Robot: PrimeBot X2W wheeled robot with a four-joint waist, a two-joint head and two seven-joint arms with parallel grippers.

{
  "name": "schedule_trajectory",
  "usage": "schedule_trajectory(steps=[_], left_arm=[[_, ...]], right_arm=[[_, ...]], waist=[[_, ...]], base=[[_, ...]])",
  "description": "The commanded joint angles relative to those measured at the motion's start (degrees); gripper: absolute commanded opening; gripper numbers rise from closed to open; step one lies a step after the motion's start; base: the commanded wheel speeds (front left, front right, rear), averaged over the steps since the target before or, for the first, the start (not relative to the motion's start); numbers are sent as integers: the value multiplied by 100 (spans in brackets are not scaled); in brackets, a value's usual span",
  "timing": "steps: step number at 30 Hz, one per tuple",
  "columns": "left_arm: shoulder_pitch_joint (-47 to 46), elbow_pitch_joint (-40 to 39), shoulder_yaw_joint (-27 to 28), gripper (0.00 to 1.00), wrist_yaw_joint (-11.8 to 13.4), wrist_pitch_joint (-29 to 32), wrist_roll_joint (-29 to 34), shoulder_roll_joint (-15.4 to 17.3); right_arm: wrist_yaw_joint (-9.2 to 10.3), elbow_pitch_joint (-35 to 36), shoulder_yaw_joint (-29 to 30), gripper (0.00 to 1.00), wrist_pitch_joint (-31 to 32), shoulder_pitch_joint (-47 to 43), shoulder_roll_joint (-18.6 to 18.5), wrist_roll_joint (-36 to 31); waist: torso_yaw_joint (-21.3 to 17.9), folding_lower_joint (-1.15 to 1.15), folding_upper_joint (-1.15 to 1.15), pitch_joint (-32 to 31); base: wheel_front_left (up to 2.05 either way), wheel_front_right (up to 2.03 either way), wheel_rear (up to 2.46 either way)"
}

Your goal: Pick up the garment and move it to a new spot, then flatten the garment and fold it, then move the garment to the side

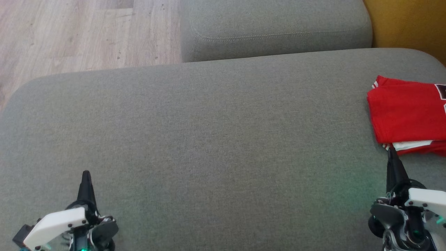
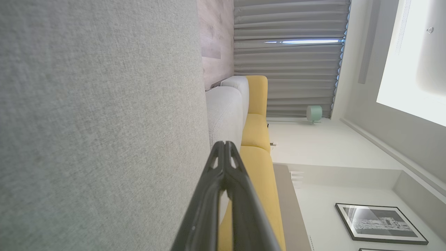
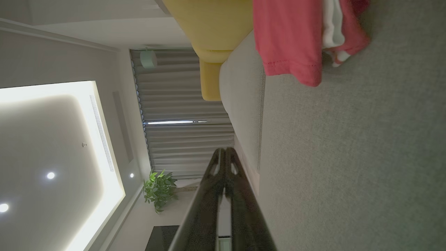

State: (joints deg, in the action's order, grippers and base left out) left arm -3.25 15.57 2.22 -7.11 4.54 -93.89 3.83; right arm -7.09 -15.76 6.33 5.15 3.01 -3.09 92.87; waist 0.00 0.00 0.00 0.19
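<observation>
The garment [image 1: 407, 113] is red with white trim. It lies folded at the right edge of the grey sofa cushion [image 1: 209, 139], partly cut off by the frame. In the right wrist view the garment [image 3: 289, 35] sits off to the upper right of the fingers, its red hem toward the camera. My right gripper [image 1: 392, 153] is shut and empty, its tip just short of the garment's near edge. My left gripper [image 1: 86, 174] is shut and empty at the lower left, far from the garment. Both wrist views show the fingertips pressed together, left [image 2: 224, 143] and right [image 3: 224, 150].
A second grey cushion [image 1: 275, 28] lies beyond the main one. Wooden floor [image 1: 69, 31] shows at the upper left. A yellow sofa part [image 1: 411, 21] stands at the upper right. The wide middle of the grey cushion is bare fabric.
</observation>
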Motion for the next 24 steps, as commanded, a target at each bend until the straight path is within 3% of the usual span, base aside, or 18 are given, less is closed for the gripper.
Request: schedule_trajectory(steps=[1, 24], left_arm=[[-278, -162, 236, 0, -37, 39, 11, 44], [-281, -159, 285, 0, -37, 78, 52, 10]], right_arm=[[-40, 180, -94, 0, 44, 307, -61, 22], [-40, 178, -62, 0, 69, 310, -39, -4]], waist=[[0, 0, 0, -1], [0, 0, 0, -1]], base=[[0, 0, 0], [0, 0, 0]])
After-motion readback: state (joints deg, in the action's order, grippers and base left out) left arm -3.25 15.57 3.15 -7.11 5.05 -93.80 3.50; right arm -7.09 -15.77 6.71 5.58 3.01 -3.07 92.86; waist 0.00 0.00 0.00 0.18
